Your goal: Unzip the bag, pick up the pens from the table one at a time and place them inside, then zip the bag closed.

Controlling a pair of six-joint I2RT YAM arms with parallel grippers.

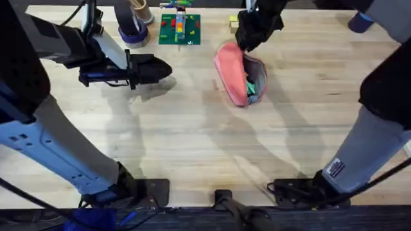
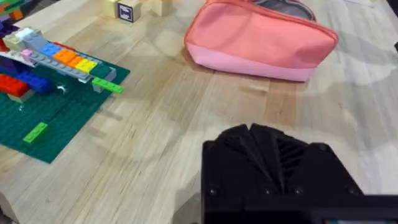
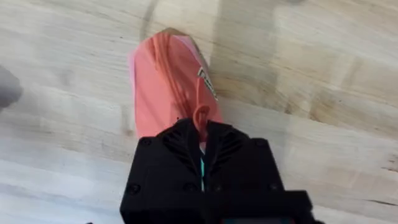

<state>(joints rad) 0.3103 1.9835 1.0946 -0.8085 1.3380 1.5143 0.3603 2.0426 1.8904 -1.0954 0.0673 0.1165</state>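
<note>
Progress looked late: the bag (image 1: 235, 72) lay on the surface (image 1: 192, 147) toward the far side, its mouth gaping at the near end with a green pen (image 1: 251, 86) inside, and no pen lay loose on the wood. Zipping seemed the step left. The right tool (image 3: 201, 127) sat over the bag's far end, fingers together on what looked like the zipper pull (image 3: 200, 114). The left tool (image 2: 261, 140) hovered well apart, fingers together on nothing. A green brick baseplate (image 1: 180, 29) stood beyond the bag near the far edge; the near side offered open room.
</note>
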